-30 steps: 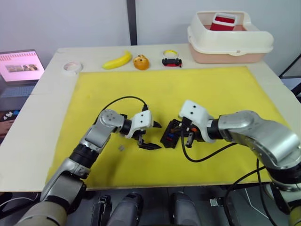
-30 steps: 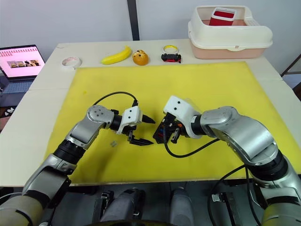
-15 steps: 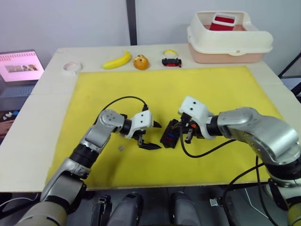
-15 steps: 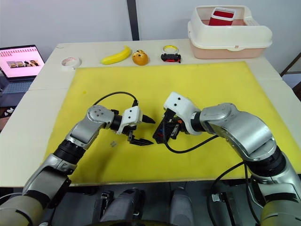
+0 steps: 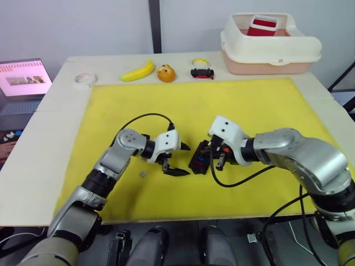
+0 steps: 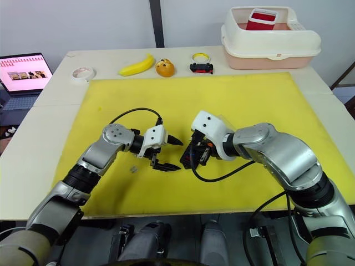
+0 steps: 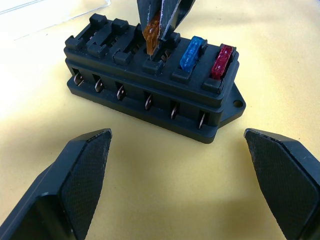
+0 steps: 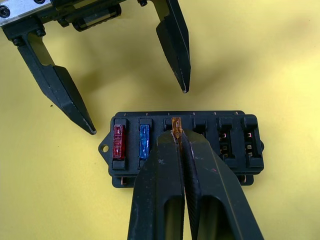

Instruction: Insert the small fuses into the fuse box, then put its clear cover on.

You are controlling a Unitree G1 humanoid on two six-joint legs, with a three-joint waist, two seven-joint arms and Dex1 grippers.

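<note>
Right claw (image 8: 176,136) pinches an amber fuse (image 8: 175,123) between its 2 closed fingers, holding it at the 3rd slot of the black fuse box (image 8: 182,147). In the right wrist view a red fuse (image 8: 118,141) and a blue fuse (image 8: 145,142) already sit in the 2 slots beside it, while the other slots of that row look bare. The fuse box lies on the yellow mat (image 5: 260,105) near the middle of the table (image 5: 50,127), between the 2 claws. The left claw (image 5: 176,159) hangs just beside the box with its fingers spread wide apart, gripping nothing. A small grey piece (image 5: 142,174) lies on the mat near the left arm. Along the far edge of the table stand a banana (image 5: 138,71), a roll of tape (image 5: 85,80) and a cream tub (image 5: 269,44).
</note>
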